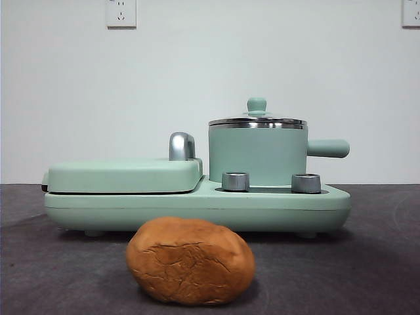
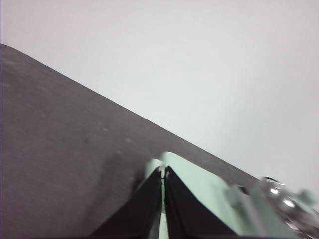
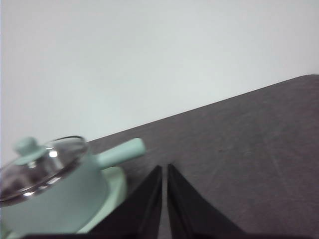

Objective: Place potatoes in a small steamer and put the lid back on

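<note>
A mint-green cooker base (image 1: 197,205) sits on the dark grey table (image 1: 367,262). Its flat grill cover (image 1: 125,176) lies at nine o'clock, chrome handle (image 1: 182,146) upright behind it (two steel knobs (image 1: 235,181) front the base). Wall sockets (image 1: 121,12) show at eleven o'clock.

Dark grey table (image 1: 52,262) carries the potato (image 1: 190,261) and mint-green cooker (image 1: 197,207).

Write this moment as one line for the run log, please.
potato: on table, in front of cooker | lid: on steamer | left hand: shut, empty, away | right hand: shut, empty, away | step: not started
</note>
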Action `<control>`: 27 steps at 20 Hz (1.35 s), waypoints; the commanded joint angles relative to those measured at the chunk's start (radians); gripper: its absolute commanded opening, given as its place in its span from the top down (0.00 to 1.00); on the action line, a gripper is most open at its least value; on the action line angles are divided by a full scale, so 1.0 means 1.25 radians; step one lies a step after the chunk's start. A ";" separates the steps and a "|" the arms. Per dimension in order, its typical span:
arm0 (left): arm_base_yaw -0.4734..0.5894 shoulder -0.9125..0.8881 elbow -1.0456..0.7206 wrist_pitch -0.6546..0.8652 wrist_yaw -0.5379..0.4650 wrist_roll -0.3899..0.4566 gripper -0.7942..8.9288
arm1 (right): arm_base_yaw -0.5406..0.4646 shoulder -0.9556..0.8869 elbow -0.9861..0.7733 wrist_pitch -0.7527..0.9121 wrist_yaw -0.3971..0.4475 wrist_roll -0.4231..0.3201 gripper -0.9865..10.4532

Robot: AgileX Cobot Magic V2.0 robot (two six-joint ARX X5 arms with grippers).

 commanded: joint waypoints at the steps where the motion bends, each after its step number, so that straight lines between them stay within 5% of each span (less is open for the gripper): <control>1: -0.001 0.072 0.114 -0.082 0.039 0.062 0.91 | -0.001 0.047 0.071 -0.047 -0.049 -0.007 0.90; 5: -0.001 0.193 0.257 -0.191 0.071 0.213 0.91 | -0.001 0.140 0.168 -0.087 -0.157 -0.107 0.90; 12: -0.005 0.394 0.447 -0.321 0.207 0.440 0.91 | 0.001 0.322 0.320 -0.210 -0.285 -0.384 0.90; 18: -0.050 0.481 0.536 -0.355 0.354 0.687 0.91 | 0.008 0.420 0.376 -0.229 -0.302 -0.630 0.90; 22: -0.084 0.508 0.568 -0.353 0.356 0.776 0.91 | 0.033 0.445 0.388 -0.219 -0.302 -0.737 0.90; 25: -0.100 0.516 0.573 -0.343 0.356 0.782 0.77 | 0.056 0.445 0.388 -0.213 -0.303 -0.748 0.89; 27: -0.109 0.516 0.573 -0.342 0.354 0.779 0.58 | 0.070 0.444 0.388 -0.213 -0.303 -0.748 0.79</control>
